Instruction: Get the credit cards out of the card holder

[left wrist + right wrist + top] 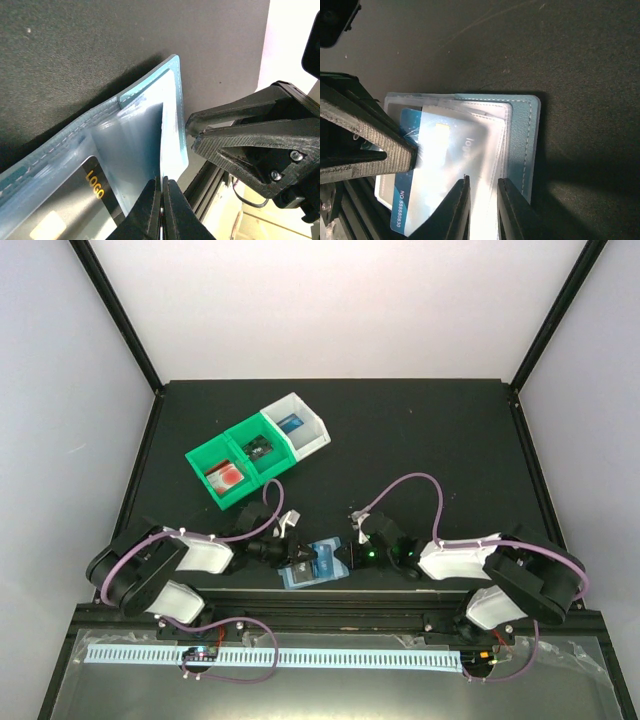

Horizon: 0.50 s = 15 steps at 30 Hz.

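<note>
Matte black and faintly grainy, the tabletop [420, 440] lies between pale, plain walls [350, 300] and black corner posts [117, 315]. In the upper middle of the top view sits a green plastic bin [200, 458] of two square compartments, joined to a white bin [318, 432]. A red card [228, 477] lies in the leftmost compartment, a dark card [258, 448] in the middle one and a small blue card [291, 425] in the white. The card holder [318, 565] rests at lower centre, close to the tabletop's near edge and between the two arms. It is a soft pale-blue rectangle with a stitched rim and rounded corners, its cloudy clear pockets fanned upward. A pocketed card [405, 195], blue with a gold chip and white digits, shows through one sleeve. The left fingers [145, 210], black and wedge-shaped, are clenched on a clear leaf of the holder. The right fingers [455, 210], ridged black plastic, stand slightly apart at the holder's edge; whether they pinch it cannot be told.
</note>
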Tool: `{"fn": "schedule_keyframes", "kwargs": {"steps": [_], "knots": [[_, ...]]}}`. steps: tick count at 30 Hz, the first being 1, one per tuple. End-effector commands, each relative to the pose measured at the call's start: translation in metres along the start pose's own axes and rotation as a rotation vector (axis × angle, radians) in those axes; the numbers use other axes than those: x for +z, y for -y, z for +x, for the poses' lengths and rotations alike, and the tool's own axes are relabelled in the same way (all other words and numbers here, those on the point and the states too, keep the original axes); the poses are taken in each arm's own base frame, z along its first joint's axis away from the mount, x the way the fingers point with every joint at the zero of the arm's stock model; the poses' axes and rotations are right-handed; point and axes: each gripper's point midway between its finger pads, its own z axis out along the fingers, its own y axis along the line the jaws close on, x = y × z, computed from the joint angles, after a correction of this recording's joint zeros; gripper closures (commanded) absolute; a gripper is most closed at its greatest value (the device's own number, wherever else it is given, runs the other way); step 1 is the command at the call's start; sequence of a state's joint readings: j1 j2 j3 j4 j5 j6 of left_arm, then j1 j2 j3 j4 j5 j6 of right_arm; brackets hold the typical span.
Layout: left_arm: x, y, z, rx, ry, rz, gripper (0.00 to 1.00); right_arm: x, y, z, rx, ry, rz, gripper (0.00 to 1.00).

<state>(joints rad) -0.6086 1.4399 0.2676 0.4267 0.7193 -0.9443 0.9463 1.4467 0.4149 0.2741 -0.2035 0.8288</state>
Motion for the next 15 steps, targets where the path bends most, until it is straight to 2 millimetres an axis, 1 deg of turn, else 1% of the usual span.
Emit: {"fn": "schedule_keyframes", "kwargs": {"steps": [1, 4, 7, 12, 15], "knots": [[0.002, 0.007, -0.005, 0.024, 0.009, 0.053, 0.99, -0.006, -0.012, -0.004, -0.006, 0.010, -0.074, 0.81], [0.005, 0.006, -0.007, 0.023, 0.012, 0.054, 0.98, -0.006, -0.022, -0.004, -0.013, -0.004, -0.120, 0.81], [0.009, 0.007, -0.011, 0.026, 0.011, 0.067, 0.98, -0.006, -0.023, -0.008, -0.020, 0.003, -0.105, 0.81], [0.021, 0.014, -0.030, 0.063, 0.001, 0.060, 0.98, -0.012, -0.019, -0.021, -0.042, 0.048, -0.046, 0.81], [0.025, 0.017, -0.041, 0.074, 0.004, 0.030, 0.98, -0.011, -0.008, -0.025, -0.041, 0.067, 0.006, 0.83]]}}
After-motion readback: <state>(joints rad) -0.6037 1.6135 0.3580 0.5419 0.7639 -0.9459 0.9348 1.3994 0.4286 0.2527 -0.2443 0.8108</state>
